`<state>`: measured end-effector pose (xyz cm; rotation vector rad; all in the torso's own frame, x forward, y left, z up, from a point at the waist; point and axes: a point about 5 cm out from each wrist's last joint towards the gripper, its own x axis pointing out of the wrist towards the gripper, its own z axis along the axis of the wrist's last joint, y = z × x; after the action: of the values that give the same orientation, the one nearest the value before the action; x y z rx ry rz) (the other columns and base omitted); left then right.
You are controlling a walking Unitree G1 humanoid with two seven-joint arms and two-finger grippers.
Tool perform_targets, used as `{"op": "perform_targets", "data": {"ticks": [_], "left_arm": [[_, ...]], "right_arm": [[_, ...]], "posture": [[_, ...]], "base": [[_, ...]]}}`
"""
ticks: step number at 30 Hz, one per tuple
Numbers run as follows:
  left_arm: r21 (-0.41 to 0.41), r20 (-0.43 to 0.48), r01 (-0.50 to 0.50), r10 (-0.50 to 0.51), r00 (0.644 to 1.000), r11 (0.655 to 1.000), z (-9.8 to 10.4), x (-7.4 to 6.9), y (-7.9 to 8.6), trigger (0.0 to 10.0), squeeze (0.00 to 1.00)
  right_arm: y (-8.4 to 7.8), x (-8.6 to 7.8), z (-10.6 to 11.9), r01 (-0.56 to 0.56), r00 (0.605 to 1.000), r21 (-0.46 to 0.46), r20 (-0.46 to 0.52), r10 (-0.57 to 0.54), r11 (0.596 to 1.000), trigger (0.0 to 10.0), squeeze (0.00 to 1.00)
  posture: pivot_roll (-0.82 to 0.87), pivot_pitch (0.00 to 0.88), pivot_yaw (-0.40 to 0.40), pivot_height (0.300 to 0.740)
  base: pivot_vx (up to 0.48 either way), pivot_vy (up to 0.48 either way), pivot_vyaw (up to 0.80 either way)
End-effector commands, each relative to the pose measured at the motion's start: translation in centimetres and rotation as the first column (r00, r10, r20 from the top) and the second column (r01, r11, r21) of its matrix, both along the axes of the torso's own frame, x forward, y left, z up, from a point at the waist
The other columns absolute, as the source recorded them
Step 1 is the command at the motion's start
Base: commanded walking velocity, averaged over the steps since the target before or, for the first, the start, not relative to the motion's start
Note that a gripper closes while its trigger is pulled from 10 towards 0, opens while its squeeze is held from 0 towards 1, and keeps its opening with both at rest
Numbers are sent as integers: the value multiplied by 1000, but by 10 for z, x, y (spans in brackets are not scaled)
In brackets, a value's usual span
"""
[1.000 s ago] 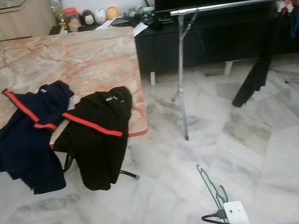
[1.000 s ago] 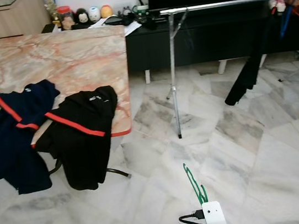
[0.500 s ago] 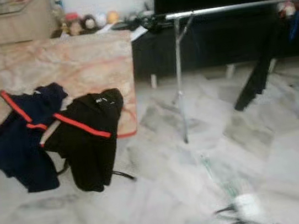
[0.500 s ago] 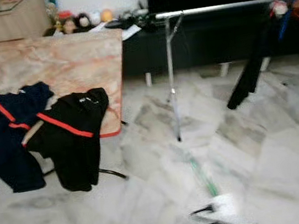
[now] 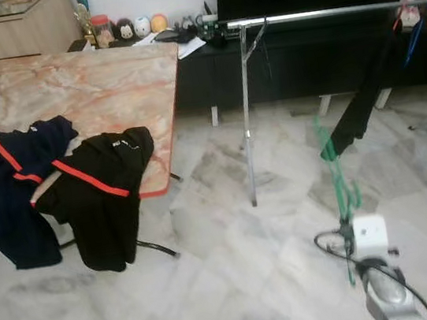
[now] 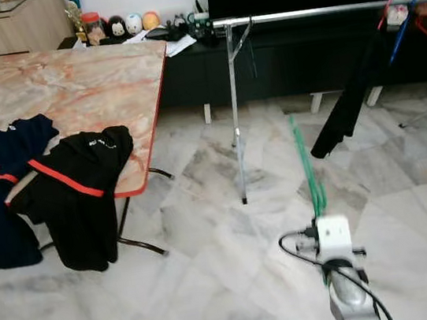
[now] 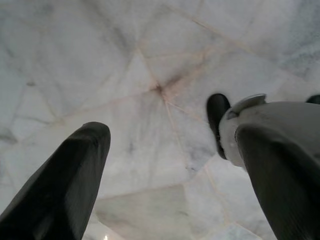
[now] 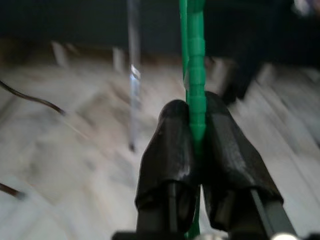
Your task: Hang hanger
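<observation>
While the right claw (image 8: 196, 135) is pinching a green hanger (image 8: 194, 60) tightly between its two black fingers (image 8: 167, 155), the right arm is reaching up from the lower right of the head views, and the hanger (image 5: 337, 178) is standing almost upright above the wrist, right of centre in the frame. Behind it, a silver clothes rail (image 5: 312, 14) is running across the upper right, carried on a thin metal stand (image 5: 246, 123) whose foot is resting on the pale marble floor (image 5: 237, 268). A dark garment (image 5: 365, 103) is hanging from the rail further right. The left claw (image 7: 165, 165) is hanging low over the floor tiles with its fingers spread wide and gripping nothing. At the left of the frame, a marble-topped desk (image 5: 91, 78) is carrying a navy jacket (image 5: 18, 187) and a black jacket (image 5: 99, 196), both draping over its near edge. Jars and small figures (image 5: 125, 27) are lining the upper left.
</observation>
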<state>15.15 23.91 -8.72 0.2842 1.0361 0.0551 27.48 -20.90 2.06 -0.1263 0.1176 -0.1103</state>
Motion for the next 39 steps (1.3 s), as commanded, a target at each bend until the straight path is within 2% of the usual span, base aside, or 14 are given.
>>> {"op": "perform_targets", "data": {"ticks": [1, 2, 6, 10, 11, 12, 14, 16, 18, 26, 39], "left_arm": [[7, -12, 15, -15, 1000, 1000, -1, -1, 0, 10000, 0], [7, -13, 15, -15, 1000, 1000, -1, -1, 0, 10000, 0], [5, -16, 16, -16, 1000, 1000, -1, -1, -1, 10000, 0], [0, -21, 19, -19, 1000, 1000, -2, -1, -3, 10000, 0], [0, -21, 19, -19, 1000, 1000, -2, -1, -3, 10000, 0], [-1, -22, 19, -19, 1000, 1000, -2, -2, -3, 10000, 0], [-5, -28, 20, -20, 999, 1000, -3, -3, -5, 10000, 0], [-7, -30, 17, -17, 999, 1000, -4, -5, -6, 10000, 0], [-4, -28, 14, -14, 999, 1000, -4, -6, -6, 10000, 0], [7, -60, 16, -15, 998, 1000, -6, -16, 1, 10000, 0], [7, -77, 10, -9, 997, 1000, -8, -22, 3, 10000, 0]], "right_arm": [[3, 5, 14, -27, 996, -26, 84, 29, 999, 10000, 0], [7, 6, 19, -48, 991, -32, 120, 51, 998, 10000, 0], [13, 4, 19, -77, 989, -16, 124, 78, 997, 10000, 0], [18, 0, -7, -83, 995, 36, -44, 85, 996, 10000, 0], [18, 0, -7, -83, 995, 36, -44, 85, 996, 10000, 0], [19, -2, -12, -80, 993, 50, -85, 84, 996, 10000, 0], [17, -12, -32, -34, 975, 70, -219, 48, 997, 10000, 0], [14, -18, -42, -2, 955, 69, -295, 22, 998, 10000, 0], [12, -18, -42, -3, 952, 63, -306, 22, 998, 10000, 0], [4, -4, -26, 36, 975, 95, -220, -14, 995, 10000, 0], [4, -3, -28, 30, 971, 85, -239, -9, 996, 10000, 0]], "posture": [[3, 0, -55, 740], [-2, 0, -53, 740], [-12, 0, -49, 740], [-29, 0, -47, 740], [-29, 0, -47, 740], [-36, 0, -46, 740], [-23, 0, -49, 740], [-16, 0, -53, 740], [-5, 0, -61, 740], [-18, 0, -54, 740], [-14, 0, -68, 740]], "base": [[0, -262, 0], [0, -259, 0], [0, -259, 0], [0, -259, 0], [0, -255, 0], [0, -259, 0], [0, -259, 0], [0, -259, 0], [0, -259, 0], [0, -259, 0], [0, -263, 0]]}}
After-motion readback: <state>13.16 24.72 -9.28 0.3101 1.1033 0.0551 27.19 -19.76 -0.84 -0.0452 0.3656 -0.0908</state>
